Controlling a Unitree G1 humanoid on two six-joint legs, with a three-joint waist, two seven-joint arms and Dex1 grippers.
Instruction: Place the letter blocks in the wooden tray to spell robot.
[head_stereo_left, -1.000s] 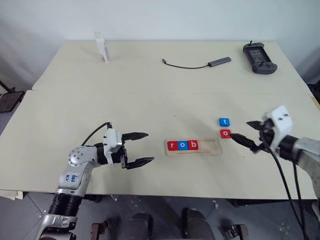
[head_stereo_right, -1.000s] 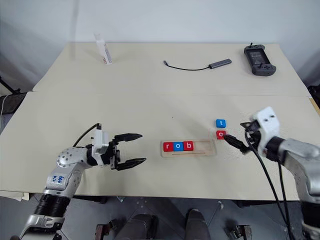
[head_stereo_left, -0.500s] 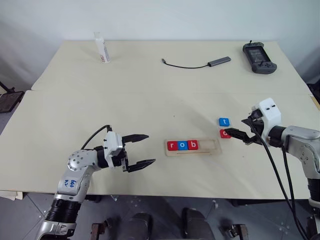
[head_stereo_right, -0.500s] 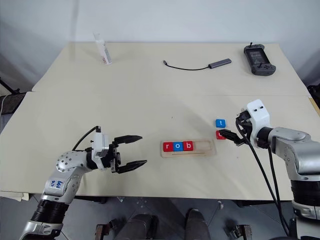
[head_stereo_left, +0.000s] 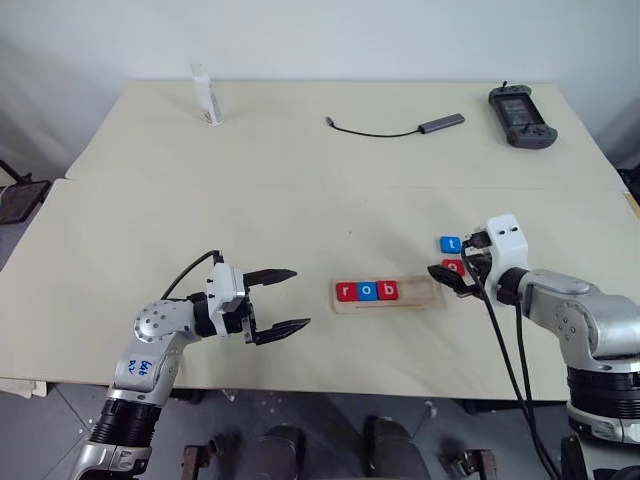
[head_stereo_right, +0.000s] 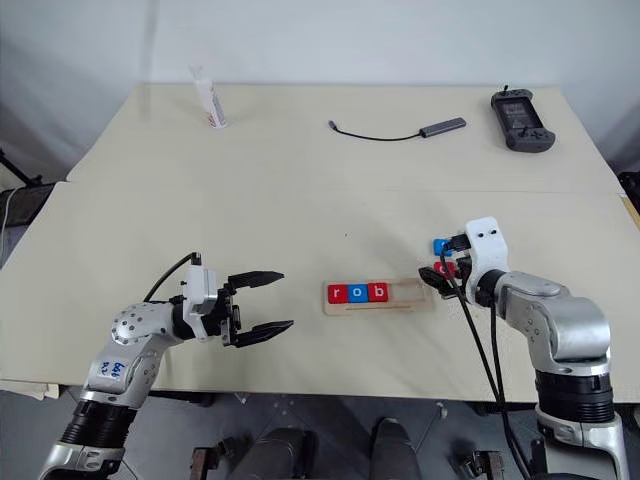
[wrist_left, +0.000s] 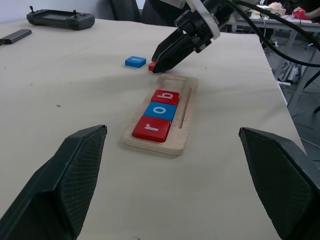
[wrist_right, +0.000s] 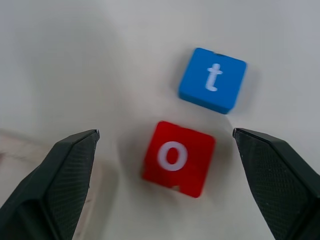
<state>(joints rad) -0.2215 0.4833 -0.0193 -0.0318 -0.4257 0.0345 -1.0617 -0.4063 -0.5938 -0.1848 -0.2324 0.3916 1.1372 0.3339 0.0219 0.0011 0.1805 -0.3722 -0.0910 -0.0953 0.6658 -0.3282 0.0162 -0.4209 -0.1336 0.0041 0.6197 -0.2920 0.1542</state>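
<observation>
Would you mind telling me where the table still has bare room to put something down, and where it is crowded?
The widest bare patch lies between the white bottle, the cable adapter and the wooden tray. The strip between the left gripper and the tray is also free. It is crowded just right of the tray, where the right gripper hangs over the red o block beside the blue t block.

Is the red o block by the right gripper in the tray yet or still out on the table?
Out. The red o block lies on the table, beside the wooden tray.
</observation>
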